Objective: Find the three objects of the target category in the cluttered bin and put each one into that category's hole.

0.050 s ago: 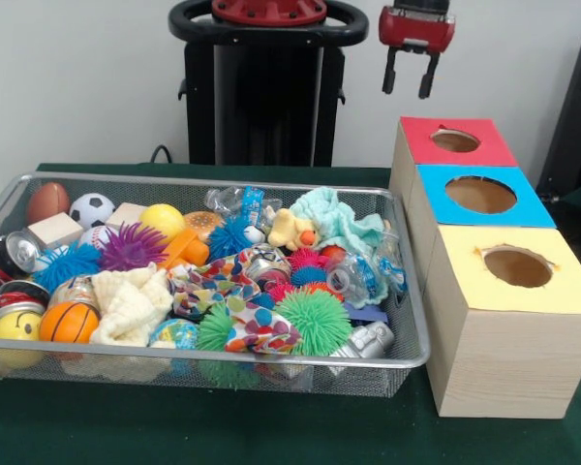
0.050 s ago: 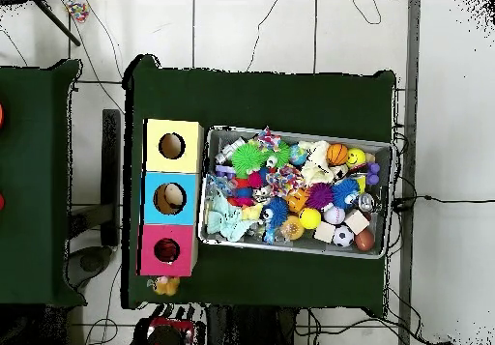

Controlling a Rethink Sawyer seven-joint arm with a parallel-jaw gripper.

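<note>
- The gripper (image 1: 411, 85) hangs high at the back, red-bodied, with its two black fingers (image 1: 390, 74) pointing straight down, above and a little behind the red box (image 1: 452, 145)
- The fingers stand apart with a clear gap between them and hold nothing
- The wire mesh bin (image 1: 411, 320) sits on the green worktop (image 1: 271, 431), well below and off to the side of the fingers, nowhere near touching them
- The bin is heaped with small toys: an orange basketball (image 1: 68, 323), a soccer ball (image 1: 91, 209), a brown football (image 1: 46, 201), a smooth yellow ball (image 1: 162, 221), a yellow smiley ball (image 1: 15, 326)
- Spiky rubber balls lie among them, one purple (image 1: 132, 246), two blue (image 1: 66, 264), two green (image 1: 314, 321), and some red-pink
- Soft things too: a cream knitted cloth (image 1: 128, 302), a pale teal cloth (image 1: 337, 221), a spotted fabric piece (image 1: 257, 331); also a yellow rubber duck (image 1: 292, 232) and a plain wooden block (image 1: 54, 231)
- Beside the bin stand three wooden boxes in a row, each with a round hole in a coloured top: the red one, a blue box (image 1: 479, 196), a yellow box (image 1: 513, 320)
- In the overhead view the three boxes touch end to end, just beside the short end of the bin (image 2: 385, 196)
</note>
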